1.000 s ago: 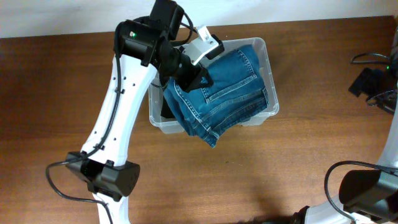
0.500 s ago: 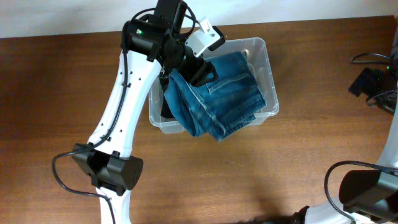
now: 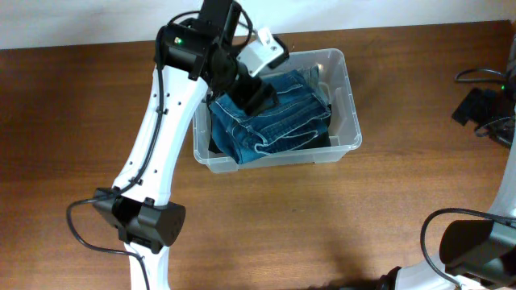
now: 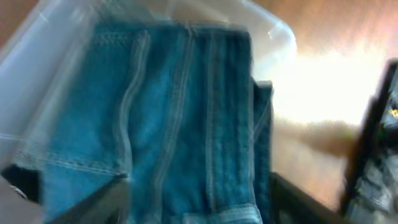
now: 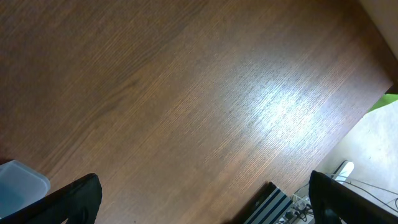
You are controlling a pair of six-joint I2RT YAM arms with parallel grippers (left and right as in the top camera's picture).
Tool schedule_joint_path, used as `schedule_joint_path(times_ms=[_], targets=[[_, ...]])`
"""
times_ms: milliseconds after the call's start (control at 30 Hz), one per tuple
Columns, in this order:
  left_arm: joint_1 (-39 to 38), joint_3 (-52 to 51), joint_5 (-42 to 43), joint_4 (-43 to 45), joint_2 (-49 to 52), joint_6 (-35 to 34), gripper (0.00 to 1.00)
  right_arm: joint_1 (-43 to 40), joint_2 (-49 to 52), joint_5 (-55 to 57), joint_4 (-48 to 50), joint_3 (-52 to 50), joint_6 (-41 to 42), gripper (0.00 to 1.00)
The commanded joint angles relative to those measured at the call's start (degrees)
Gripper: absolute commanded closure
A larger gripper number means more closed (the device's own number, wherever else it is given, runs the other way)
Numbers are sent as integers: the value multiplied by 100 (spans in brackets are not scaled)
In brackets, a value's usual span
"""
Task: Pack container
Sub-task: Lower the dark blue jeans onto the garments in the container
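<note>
Wooden table with my right gripper at its far right edge

A brown wood-grain table (image 3: 322, 217) filled most of the overhead view, with a pale wall strip (image 3: 81, 20) running along its top edge. Above the table's right edge hung my dark, blocky right gripper, with thin black cables (image 3: 477, 76) looping just above it. In the right wrist view a bright patch of glare (image 5: 286, 102) lay across the grain. Past the table's edge there was a pale floor (image 5: 373, 143), a sliver of something green (image 5: 392, 99), a black ribbed object (image 5: 273, 202), and a small white item (image 5: 341, 169) with thin wires beside it.
</note>
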Motion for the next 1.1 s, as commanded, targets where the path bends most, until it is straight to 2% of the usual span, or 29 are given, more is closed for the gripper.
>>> schedule_joint_path(times_ms=[0, 67, 100, 133, 200, 333, 500, 667, 1000, 1067], targets=[[-7, 96, 280, -584, 74, 28, 55, -11, 42, 68, -2, 11, -20, 1], [-26, 90, 306, -940, 94, 28, 73, -11, 42, 68, -2, 11, -20, 2], [-39, 87, 304, -1113, 111, 28, 79, -11, 42, 68, -2, 11, -20, 2], [-57, 46, 212, -1102, 116, -184, 91, -11, 42, 68, -2, 11, -20, 2], [-87, -57, 96, -1102, 125, -579, 99, -11, 42, 68, -2, 11, -20, 2], [-98, -422, -57, -1104, 144, -1014, 99, -11, 42, 68, -2, 11, -20, 2], [-98, -1497, -94, -1102, 151, -1051, 99, -11, 42, 68, -2, 11, -20, 2], [-98, -2149, -122, -940, 151, -1049, 99, -11, 42, 68, -2, 11, -20, 2], [-81, -2284, -186, -136, 179, -1056, 99, -11, 42, 68, -2, 11, -20, 2], [-57, -2284, -542, -4, 190, -1327, 99, -11, 42, 68, -2, 11, -20, 1]])
